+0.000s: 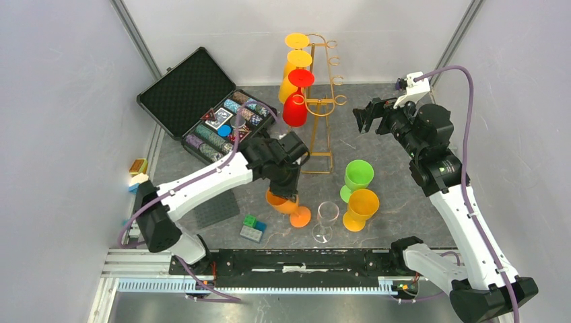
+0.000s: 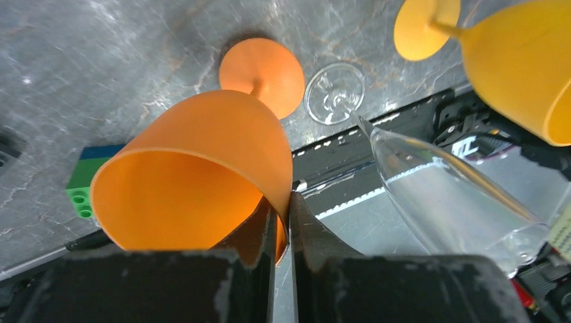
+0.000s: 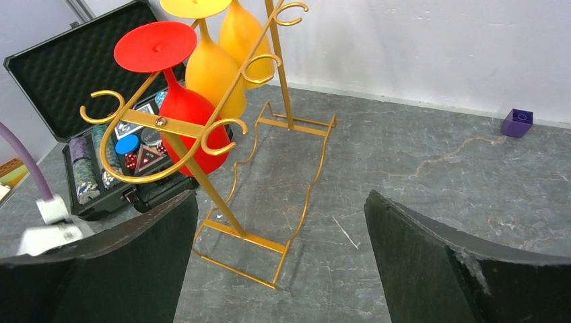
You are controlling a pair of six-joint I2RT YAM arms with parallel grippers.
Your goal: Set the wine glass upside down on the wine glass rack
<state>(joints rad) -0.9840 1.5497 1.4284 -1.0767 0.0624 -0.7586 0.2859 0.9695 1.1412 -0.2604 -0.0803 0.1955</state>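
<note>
Left gripper (image 2: 289,205): nearly closed, pinching the rim wall of the orange wine glass (image 2: 195,148), one finger inside the bowl, one outside.
Orange wine glass: near the table's front edge, tilted over, foot low near the tabletop; contact unclear.
Handling: looks like light, stiff, smooth plastic; a thin rim pinch may let it swing, so a hold lower on the bowl wall would likely steady it.
Neighbours: clear wine glass (image 1: 326,215) just beside; amber glass (image 1: 362,205) and green glass (image 1: 358,175) near.
Wine glass rack (image 3: 145,121): farther back, right-side loops free.
Hung glasses: red glass (image 3: 188,114) and two yellow ones, upside down.
Right gripper (image 3: 281,202): wide open, empty, facing the rack.
</note>
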